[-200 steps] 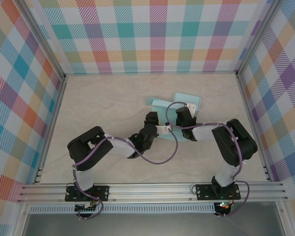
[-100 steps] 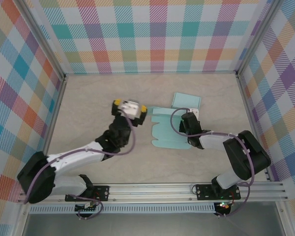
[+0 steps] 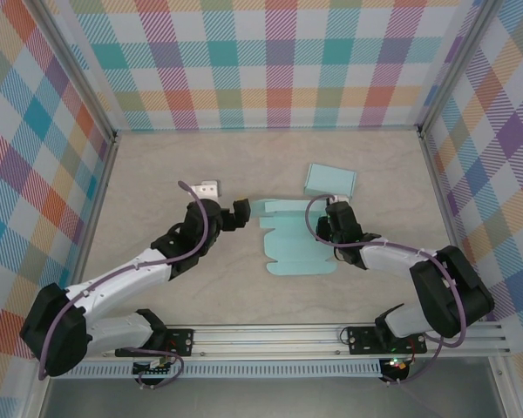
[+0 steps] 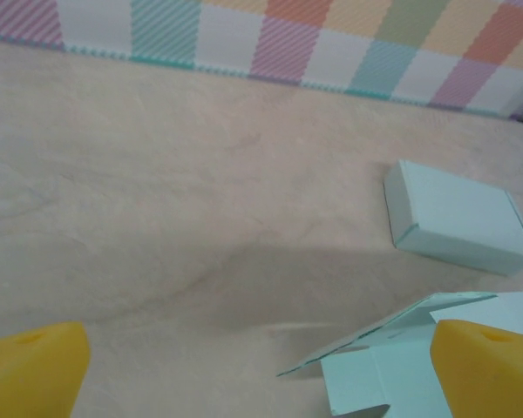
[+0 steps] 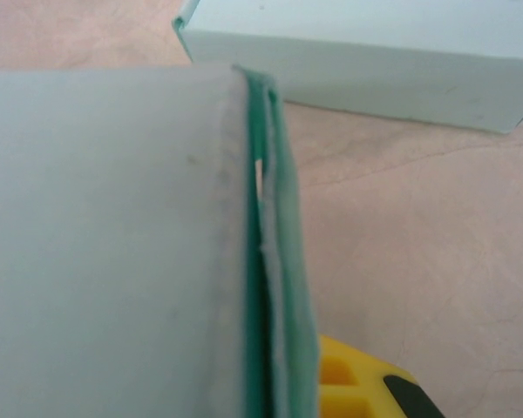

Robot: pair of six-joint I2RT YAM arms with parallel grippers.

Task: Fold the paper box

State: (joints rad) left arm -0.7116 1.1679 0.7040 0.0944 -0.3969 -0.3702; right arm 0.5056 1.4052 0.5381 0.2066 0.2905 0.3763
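I saw the blank (image 3: 294, 244) lying partly folded mid-desk, its right edge pinched in my right gripper (image 3: 334, 219), while my left gripper (image 3: 241, 210) hung spread open just beside its left flap, a folded box (image 3: 331, 180) behind.

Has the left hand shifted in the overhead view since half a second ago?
Yes. Against the small folded box, which stayed put, the left hand has moved left in the picture and now sits at the left flap of the partly folded sheet.

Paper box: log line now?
paper box: partly folded | left gripper: open, at left flap | right gripper: at right edge, grip unclear
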